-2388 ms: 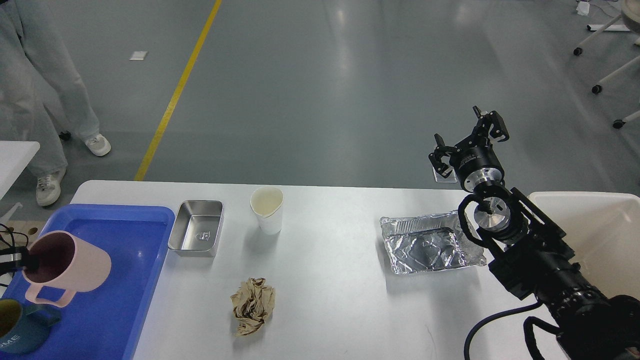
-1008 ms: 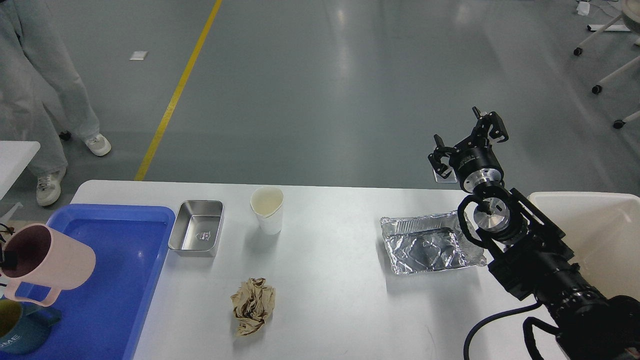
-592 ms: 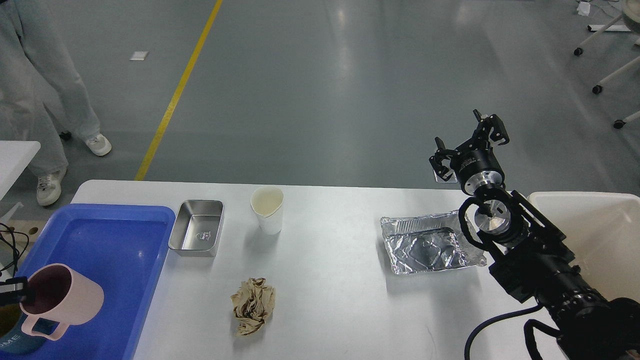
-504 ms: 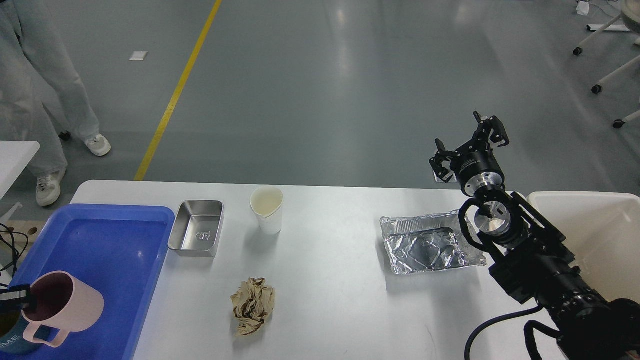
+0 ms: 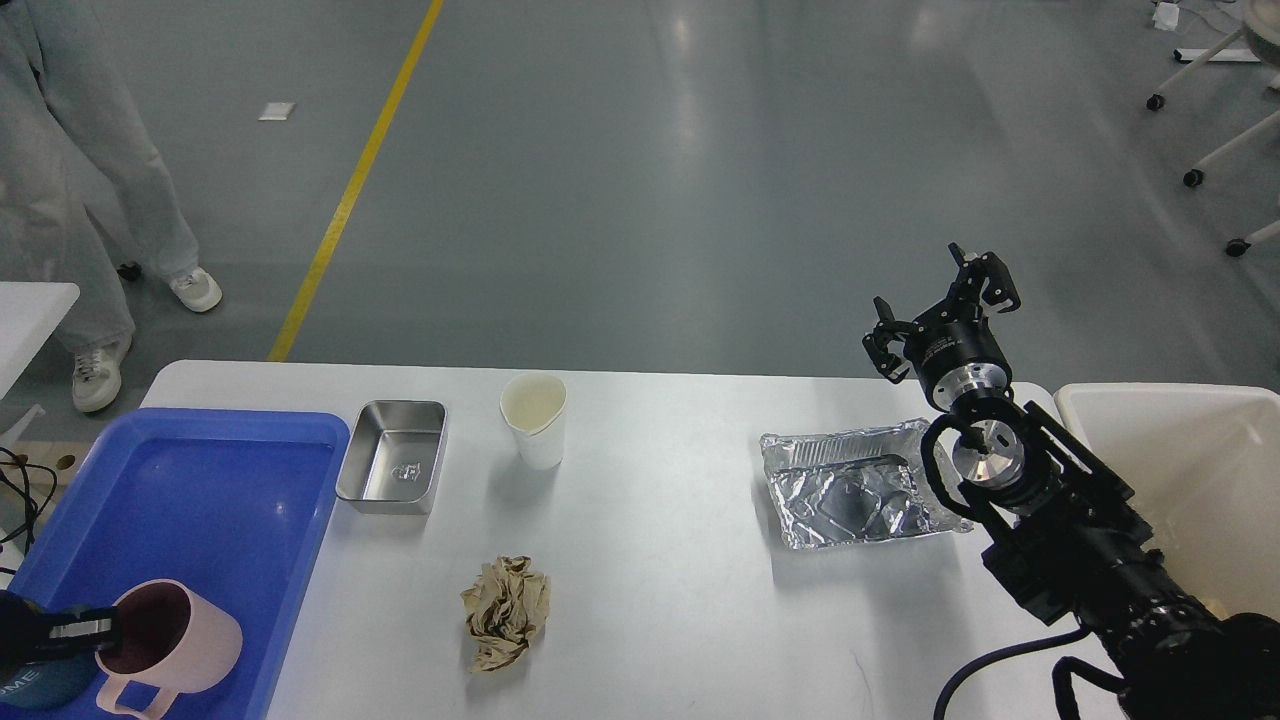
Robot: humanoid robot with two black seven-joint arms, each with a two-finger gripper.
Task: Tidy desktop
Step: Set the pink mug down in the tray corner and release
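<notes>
Counts on and around the desktop — nearly one of each.

One blue plastic tray, one pink mug, one dark teal mug mostly hidden at the view's edge, one steel pan, one white paper cup, one crumpled brown paper ball, one crushed foil tray, one beige plastic bin — and two grippers, right gripper and left gripper.

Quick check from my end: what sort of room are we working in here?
Probably a lab or workshop floor, not a home or office. The grey coated floor has a yellow safety line, wheeled stand legs sit at far right, and a person in pale work clothes stands by the desktop.
</notes>
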